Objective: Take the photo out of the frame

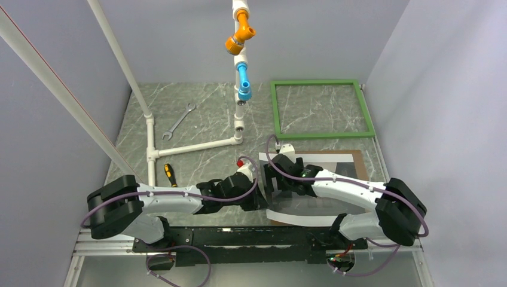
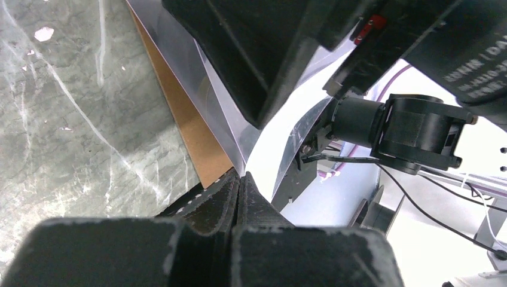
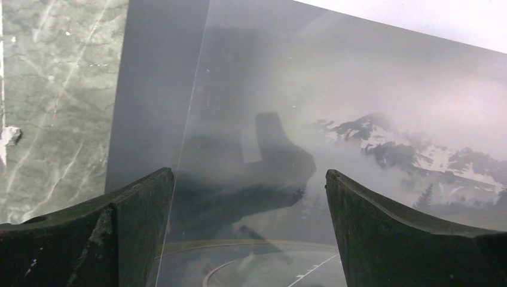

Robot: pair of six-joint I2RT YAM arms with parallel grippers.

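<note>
The green frame point(image 1: 326, 135) lies empty on the marble table at the back right. The photo point(image 1: 299, 216), a grey mountain-and-road print with a white border, lies on the brown backing panel point(image 1: 357, 159), and its near edge curls upward. My left gripper point(image 1: 262, 201) is shut on the photo's left edge. In the left wrist view the fingertips point(image 2: 241, 177) pinch the thin sheet point(image 2: 270, 146) beside the backing panel point(image 2: 190, 122). My right gripper point(image 1: 276, 174) hovers open just above the photo point(image 3: 370, 107), its fingers point(image 3: 134, 197) wide apart and holding nothing. A clear sheet's edge point(image 3: 192, 107) crosses that view.
A white PVC pipe assembly point(image 1: 197, 145) with blue point(image 1: 244, 81) and orange point(image 1: 240, 33) fittings stands mid-table. A wrench point(image 1: 178, 121) lies at the back left. A yellow-handled screwdriver point(image 1: 170, 174) lies by the left arm. Grey walls close in both sides.
</note>
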